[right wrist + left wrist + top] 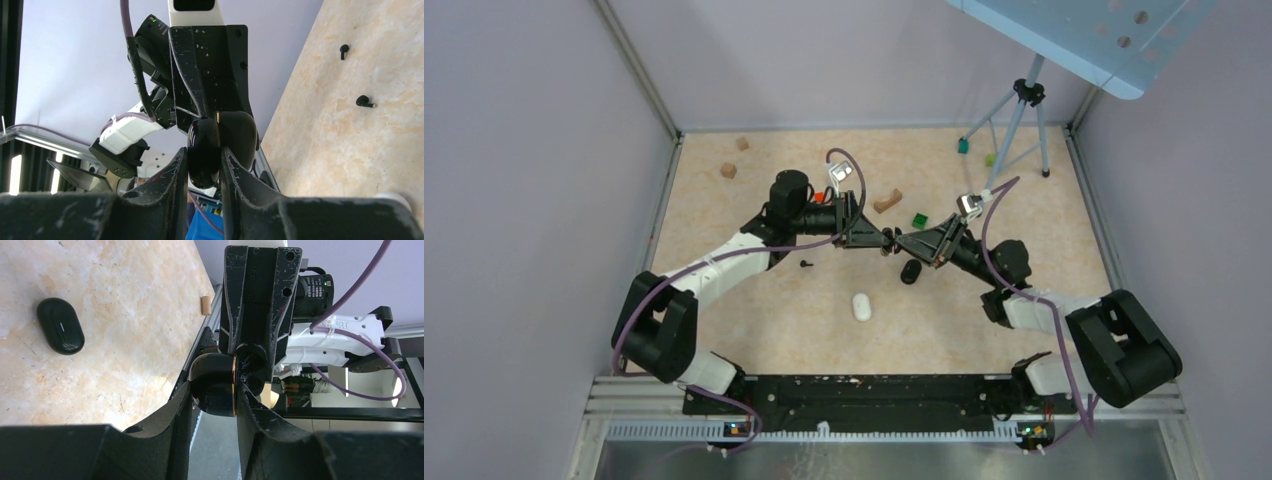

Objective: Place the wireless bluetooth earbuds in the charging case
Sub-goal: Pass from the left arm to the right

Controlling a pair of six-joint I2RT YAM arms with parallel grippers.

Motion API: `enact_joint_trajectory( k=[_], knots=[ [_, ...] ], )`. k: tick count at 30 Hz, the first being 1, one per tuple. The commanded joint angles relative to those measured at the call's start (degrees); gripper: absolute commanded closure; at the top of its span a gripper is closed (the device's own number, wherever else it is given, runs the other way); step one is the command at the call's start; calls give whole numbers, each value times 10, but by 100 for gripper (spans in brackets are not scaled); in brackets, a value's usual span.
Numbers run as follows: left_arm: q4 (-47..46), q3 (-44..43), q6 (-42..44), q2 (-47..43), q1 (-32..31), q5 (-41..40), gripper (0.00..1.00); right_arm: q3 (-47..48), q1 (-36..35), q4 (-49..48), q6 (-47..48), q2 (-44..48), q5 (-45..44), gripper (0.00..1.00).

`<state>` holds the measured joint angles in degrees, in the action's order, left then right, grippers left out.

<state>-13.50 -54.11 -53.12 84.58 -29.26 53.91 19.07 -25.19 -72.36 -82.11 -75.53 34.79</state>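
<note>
Case (202, 131) half-hidden in right gripper (203, 155)

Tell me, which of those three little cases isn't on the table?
The black case held in mid-air. The second black case and the white case both lie on the table.

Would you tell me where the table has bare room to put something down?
Bare: the near strip between the white case and the base rail; the far band between the wooden blocks and the tripod. Crowded: the centre, where the left gripper and right gripper meet near the black oval case, earbud and green block.
</note>
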Motion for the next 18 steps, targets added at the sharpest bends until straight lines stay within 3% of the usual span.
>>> enact_joint_trajectory(
  k=[1, 4, 7, 9, 16, 18],
  knots=[
    [-11, -8, 25, -33, 0, -16, 73, 0, 3, -39, 0, -5, 13, 100],
    [4, -12, 37, -36, 1, -21, 63, 1, 4, -37, 0, -5, 15, 100],
    [49, -27, 59, -36, 1, -22, 36, 11, 7, -16, 2, -3, 25, 100],
    [97, -45, 88, -39, 3, -31, 24, 15, 12, 8, 6, 3, 26, 100],
    [274, -72, 214, -68, 60, -64, 18, 38, 25, 159, 68, 55, 36, 100],
    [322, -66, 232, -83, 76, -122, 21, 52, 30, 224, 97, 73, 38, 100]
  ],
)
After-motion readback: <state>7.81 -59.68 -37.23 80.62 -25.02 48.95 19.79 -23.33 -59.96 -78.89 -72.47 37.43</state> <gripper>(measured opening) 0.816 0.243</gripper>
